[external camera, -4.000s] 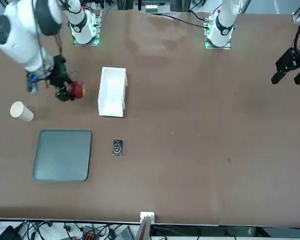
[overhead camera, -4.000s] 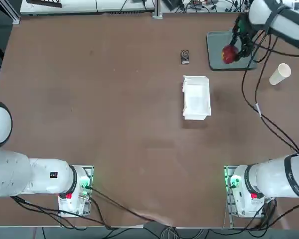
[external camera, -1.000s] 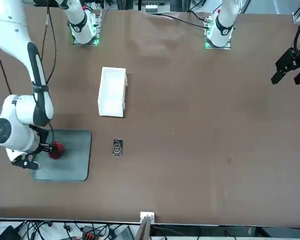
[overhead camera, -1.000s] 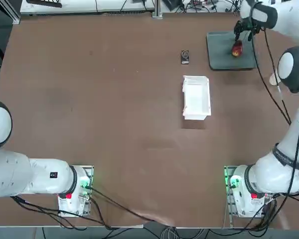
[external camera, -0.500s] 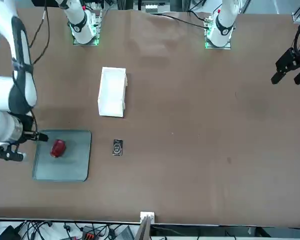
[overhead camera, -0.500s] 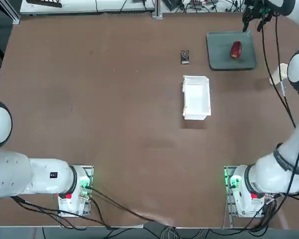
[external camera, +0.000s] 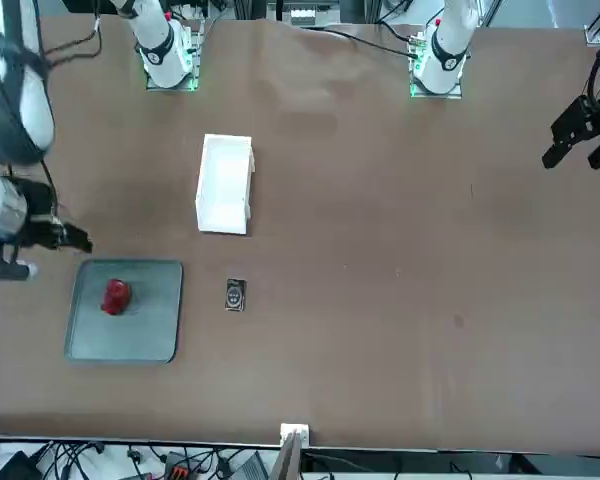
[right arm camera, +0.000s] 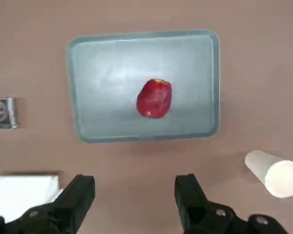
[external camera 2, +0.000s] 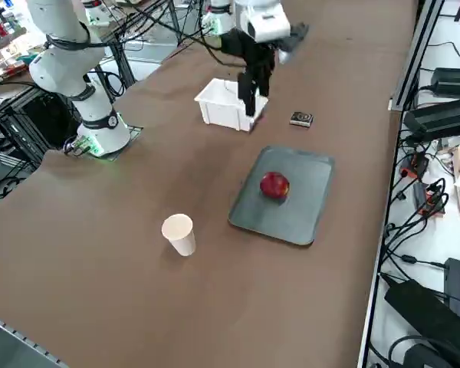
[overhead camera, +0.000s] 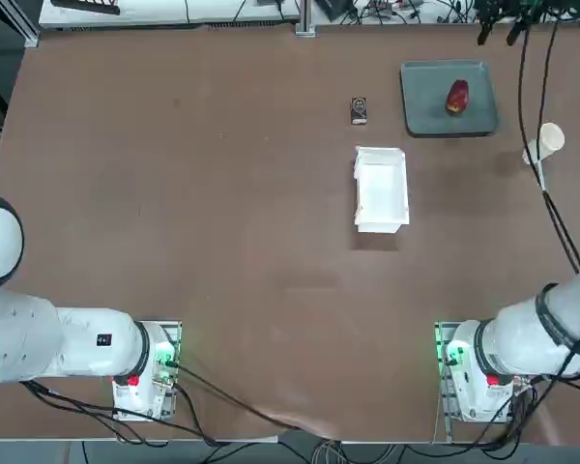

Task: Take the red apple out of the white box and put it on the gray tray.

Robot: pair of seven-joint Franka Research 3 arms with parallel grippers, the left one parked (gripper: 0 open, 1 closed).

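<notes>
The red apple lies alone near the middle of the gray tray. The white box stands nearer the table's middle with nothing showing inside it. My right gripper hangs high over the table by the tray, open, with nothing between its fingers and well clear of the apple.
A white paper cup stands upright to the right of the tray. A small black object sits between the tray and the box.
My right gripper has lifted up and away from the tray, leaving the apple lying there. The box has not moved.
</notes>
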